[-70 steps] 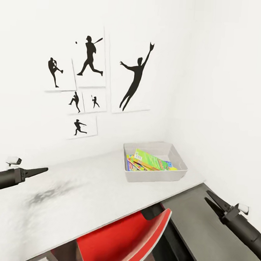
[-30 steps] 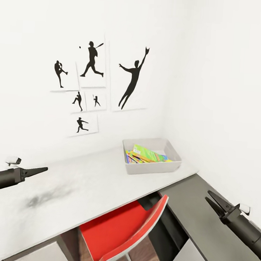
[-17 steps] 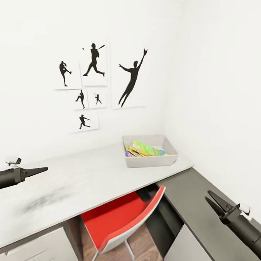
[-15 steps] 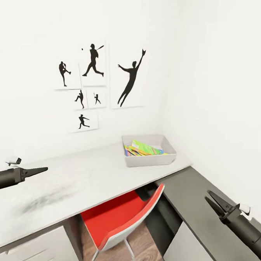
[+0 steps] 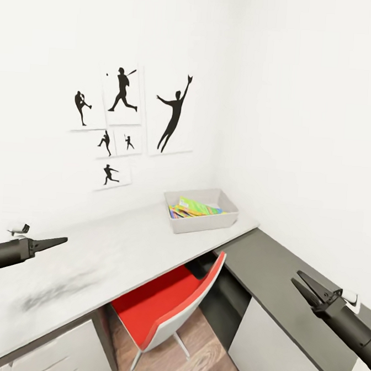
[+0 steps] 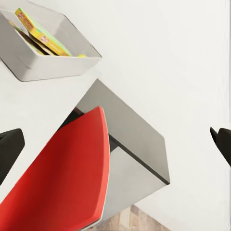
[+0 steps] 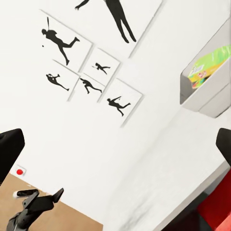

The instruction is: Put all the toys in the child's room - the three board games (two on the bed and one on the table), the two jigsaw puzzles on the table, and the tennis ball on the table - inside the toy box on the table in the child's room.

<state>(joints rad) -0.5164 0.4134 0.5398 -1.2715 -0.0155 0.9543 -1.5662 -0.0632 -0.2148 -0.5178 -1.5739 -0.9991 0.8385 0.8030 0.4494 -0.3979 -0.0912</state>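
The toy box (image 5: 201,210) is sitting on the pale table (image 5: 120,253) near the corner of the room, just below the white wall. Flat, brightly printed games (image 5: 194,207) are lying inside it, a yellow-green one uppermost; what lies beneath them cannot be told. A lower dark grey top (image 5: 281,286) is joining the table at the corner, and a red chair (image 5: 169,306) is standing tucked beneath the table edge. Black silhouette prints (image 5: 132,121) of ball players are hanging on the wall above. The left gripper (image 5: 57,241) is hovering over the table's near end, empty; whether its jaws are together cannot be told. The right gripper (image 5: 301,285) is hanging over the dark top with its jaws spread, holding nothing.
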